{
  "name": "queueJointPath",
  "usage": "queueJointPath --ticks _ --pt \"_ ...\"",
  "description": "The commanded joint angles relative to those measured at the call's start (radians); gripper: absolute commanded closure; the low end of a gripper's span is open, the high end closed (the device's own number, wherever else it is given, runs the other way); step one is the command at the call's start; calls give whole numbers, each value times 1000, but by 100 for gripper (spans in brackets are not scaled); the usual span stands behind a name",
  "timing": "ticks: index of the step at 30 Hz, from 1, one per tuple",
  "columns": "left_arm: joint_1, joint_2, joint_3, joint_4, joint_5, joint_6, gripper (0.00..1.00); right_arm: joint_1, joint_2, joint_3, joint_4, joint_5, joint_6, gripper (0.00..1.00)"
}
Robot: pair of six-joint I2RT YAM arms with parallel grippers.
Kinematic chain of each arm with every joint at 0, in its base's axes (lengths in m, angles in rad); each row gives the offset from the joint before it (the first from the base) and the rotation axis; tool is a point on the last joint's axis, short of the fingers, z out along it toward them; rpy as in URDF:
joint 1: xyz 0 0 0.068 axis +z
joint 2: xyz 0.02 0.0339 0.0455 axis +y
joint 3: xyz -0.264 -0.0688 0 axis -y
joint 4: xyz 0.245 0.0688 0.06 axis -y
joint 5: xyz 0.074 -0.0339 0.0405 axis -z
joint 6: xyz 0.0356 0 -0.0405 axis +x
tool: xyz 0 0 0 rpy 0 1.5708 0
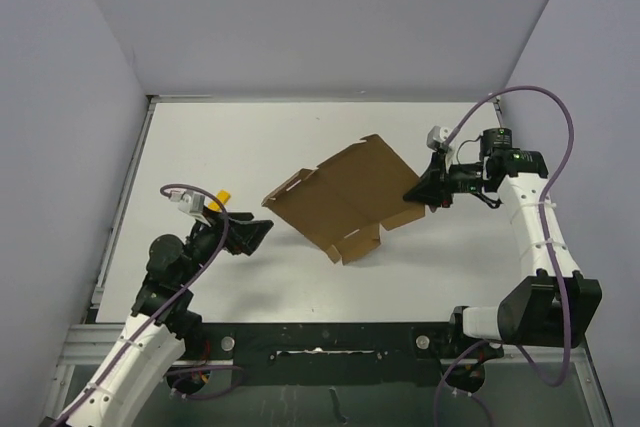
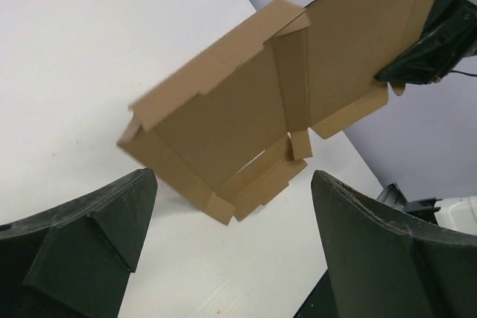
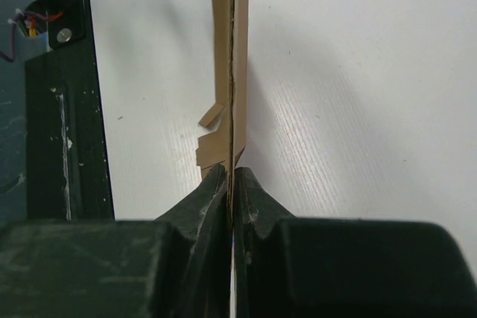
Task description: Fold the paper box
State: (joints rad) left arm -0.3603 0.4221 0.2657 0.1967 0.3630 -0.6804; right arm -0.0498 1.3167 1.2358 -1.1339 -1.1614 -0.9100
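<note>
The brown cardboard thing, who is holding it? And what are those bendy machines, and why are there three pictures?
Those are two robot arms, each with a two-finger claw called a gripper. One picture looks down from above the white table. The other two come from little cameras on the arms' wrists, so you see each claw's own fingers up close. The brown thing is the paper box, not folded up yet: a flat cut-out sheet with flaps. The right gripper is shut on one edge of it. The left gripper is open, holds nothing, and faces the sheet.
</note>
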Motion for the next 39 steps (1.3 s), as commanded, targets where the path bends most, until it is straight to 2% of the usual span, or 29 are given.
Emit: queueJointPath --ticks 1,10,17,20,25,29,36,39 --pt "-2 21 -35 50 -66 -42 15 -34 -11 51 -1 -136 84 100" --pt "-3 337 -54 371 -36 -47 18 -54 11 147 -54 -202 138 100" --pt "-2 564 20 610 23 -19 19 -56 -21 216 -30 -223 245 100" --pt "-1 592 54 666 59 -2 21 -56 -39 253 -28 -234 274 100" --pt "1 585 110 658 119 32 26 -58 -69 289 -19 -258 324 100" --pt "1 580 133 680 143 41 36 -58 -95 312 8 -279 369 100" --pt "21 548 140 719 163 29 37 -58 -140 324 110 -307 492 100" --pt "23 526 145 741 182 16 48 -57 -153 326 129 -317 523 100"
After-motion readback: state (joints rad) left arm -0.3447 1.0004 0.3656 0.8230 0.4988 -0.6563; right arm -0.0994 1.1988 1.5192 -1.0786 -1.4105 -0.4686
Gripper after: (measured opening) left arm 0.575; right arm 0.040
